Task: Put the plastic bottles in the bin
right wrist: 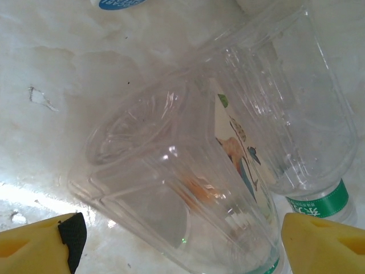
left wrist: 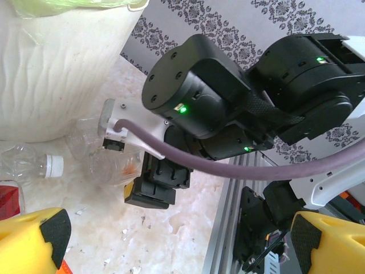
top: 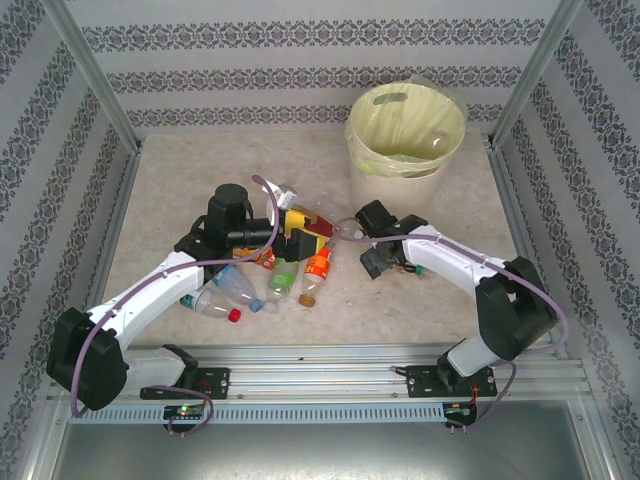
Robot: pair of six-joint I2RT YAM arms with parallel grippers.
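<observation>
The plastic bottles lie in a heap at mid-table, some with orange, green and blue labels. The cream bin with its pale yellow liner stands at the back right. My right gripper reaches into the heap's right side. In its wrist view, the right gripper stands open with its yellow fingertips either side of a clear bottle; a green-banded bottle lies beside it. My left gripper hovers over the heap. The left gripper is open and empty, facing the right arm's wrist.
The bin's wall rises at the left of the left wrist view, with a white-capped bottle lying at its foot. Patterned walls enclose the table on three sides. An aluminium rail runs along the near edge.
</observation>
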